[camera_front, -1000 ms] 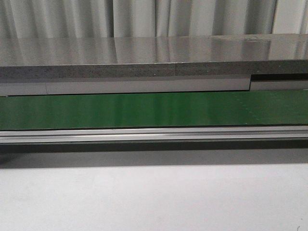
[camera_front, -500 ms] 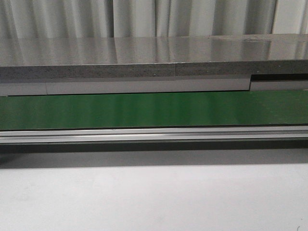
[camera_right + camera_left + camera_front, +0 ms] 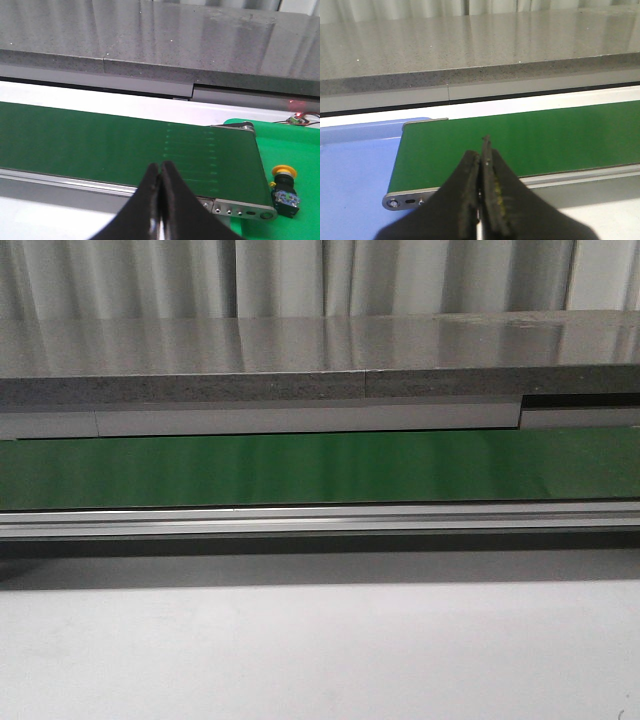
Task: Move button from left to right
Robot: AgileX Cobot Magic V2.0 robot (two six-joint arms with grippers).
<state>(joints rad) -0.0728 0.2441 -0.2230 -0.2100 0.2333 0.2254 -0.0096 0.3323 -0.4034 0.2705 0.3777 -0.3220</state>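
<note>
The button (image 3: 284, 190), with a round yellow-orange head on a dark boxy body, stands on a bright green surface (image 3: 300, 150) just past the right end of the green conveyor belt (image 3: 125, 145). It shows only in the right wrist view. My right gripper (image 3: 160, 167) is shut and empty, over the belt's near rail, to the left of the button. My left gripper (image 3: 482, 150) is shut and empty, over the belt (image 3: 520, 140) near its left end. Neither gripper shows in the front view, which holds only the belt (image 3: 320, 468).
A blue surface (image 3: 355, 170) lies at the belt's left end. A grey stone ledge (image 3: 320, 365) runs behind the belt. An aluminium rail (image 3: 320, 520) borders the belt's front, with the white tabletop (image 3: 320, 650) before it. A red light and wires (image 3: 296, 117) sit behind the green surface.
</note>
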